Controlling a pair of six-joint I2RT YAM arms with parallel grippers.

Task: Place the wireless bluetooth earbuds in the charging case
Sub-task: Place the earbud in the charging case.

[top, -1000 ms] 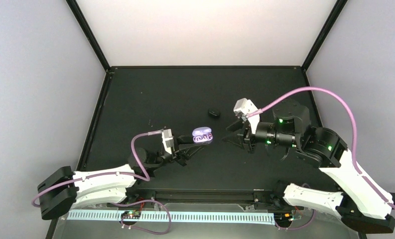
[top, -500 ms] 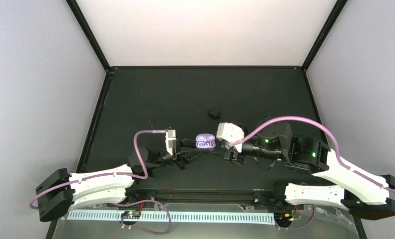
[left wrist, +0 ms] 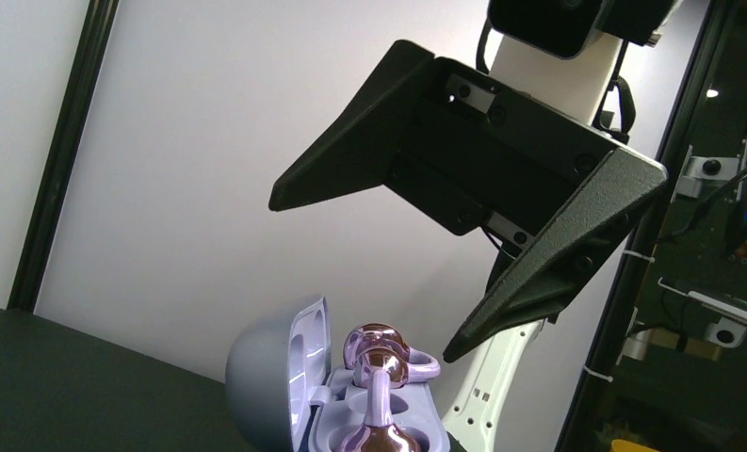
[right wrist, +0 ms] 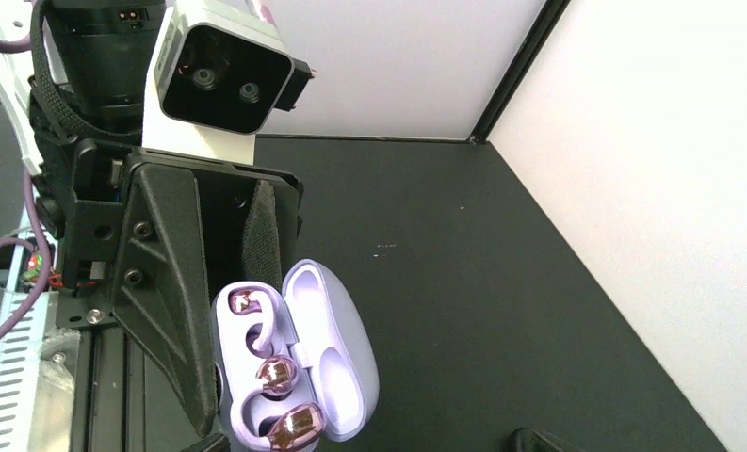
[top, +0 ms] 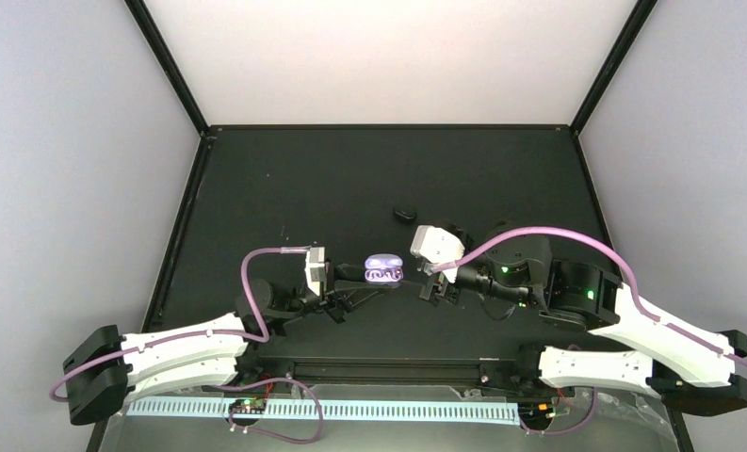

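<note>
The lavender charging case [top: 383, 271] is held off the table with its lid open, and my left gripper [top: 377, 282] is shut on its base. Both lilac earbuds [right wrist: 277, 375] lie in the base, their shiny ends up; they also show in the left wrist view [left wrist: 379, 350]. In the right wrist view the case [right wrist: 336, 353] sits against the left gripper's black fingers [right wrist: 167, 311]. My right gripper [top: 425, 281] is open and empty, just right of the case. In the left wrist view its spread fingers [left wrist: 558, 264] hang above and beyond the case [left wrist: 270, 381].
A small black oval object [top: 405, 213] lies on the black table [top: 332, 179] behind the grippers. The left wrist camera housing [right wrist: 223, 80] is close in front of the right wrist. Walls enclose the table at the back and both sides.
My right gripper has swung left and nearer, from beside the black oval object to close by the case. My left gripper has carried the case slightly nearer and stays shut on it.
</note>
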